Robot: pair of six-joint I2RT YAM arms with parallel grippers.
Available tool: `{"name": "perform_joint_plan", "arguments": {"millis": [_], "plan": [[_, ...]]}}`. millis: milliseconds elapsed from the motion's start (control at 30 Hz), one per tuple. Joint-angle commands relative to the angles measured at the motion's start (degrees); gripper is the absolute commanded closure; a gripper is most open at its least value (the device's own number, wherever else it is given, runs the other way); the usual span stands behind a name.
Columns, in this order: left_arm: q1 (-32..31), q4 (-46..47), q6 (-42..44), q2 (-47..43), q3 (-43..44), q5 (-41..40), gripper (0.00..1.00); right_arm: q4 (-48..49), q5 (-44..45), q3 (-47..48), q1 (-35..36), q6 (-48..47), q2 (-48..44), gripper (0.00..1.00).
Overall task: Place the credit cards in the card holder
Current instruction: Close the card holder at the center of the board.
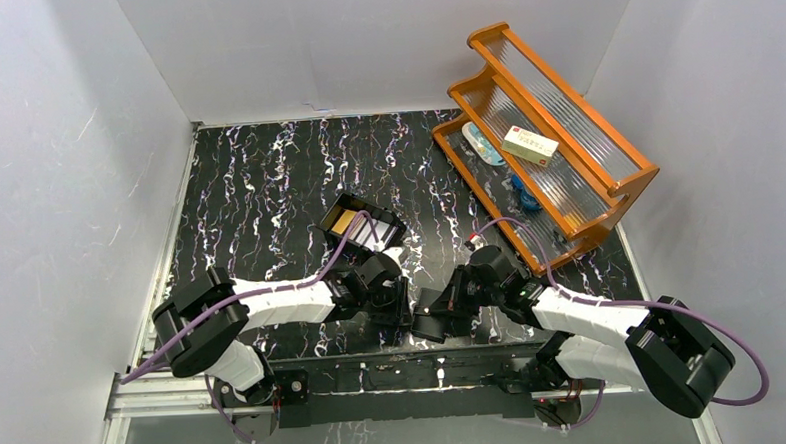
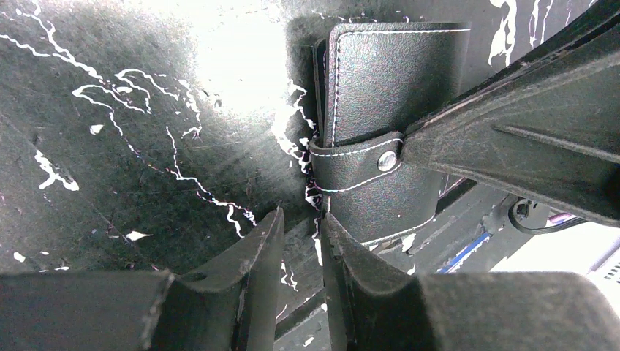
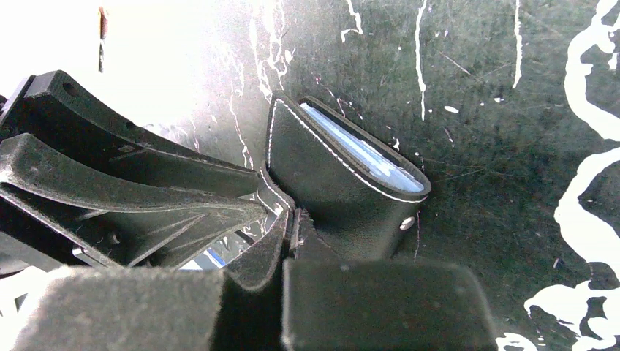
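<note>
Holder (image 3: 343, 183): black, strap across its front, blue lining showing at one edge; on the tabletop (image 1: 267, 187), front middle, between left hand (image 2: 302, 219) and right hand (image 3: 289, 227). Fingers of the right hand: pressed together, pinching the holder at its strap side. Fingers of the left hand: narrowly parted, bare tabletop showing in the gap, one tip touching the strap's edge. Behind the left hand: black tray (image 1: 368, 205) with a beige card (image 1: 344, 221).
</note>
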Motion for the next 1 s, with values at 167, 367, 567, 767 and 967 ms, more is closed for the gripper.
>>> {"name": "perform_joint_plan", "arguments": {"millis": [167,367,567,767,967], "plan": [[-0.5,-6.7,-0.8,-2.3,3.4,-3.2,0.69,-2.3,3.0,-0.3,-0.2,-0.6,-0.1,1.0],[-0.5,-9.7,1.3,-1.2,8.6,-6.9,0.69,-2.5,3.6,-0.3,-0.2,-0.8,-0.3,1.0],[-0.5,-8.9,2.7,1.7,11.2,-6.4,0.69,-2.7,3.8,-0.1,-0.2,-1.2,0.2,1.0],[-0.5,-6.0,4.3,3.8,10.4,-4.6,0.72,-2.5,3.9,0.0,-0.2,-1.2,0.4,1.0],[-0.5,-3.1,5.7,5.8,9.9,-2.0,0.73,-2.4,3.8,0.3,-0.2,-1.3,1.3,1.0]]}}
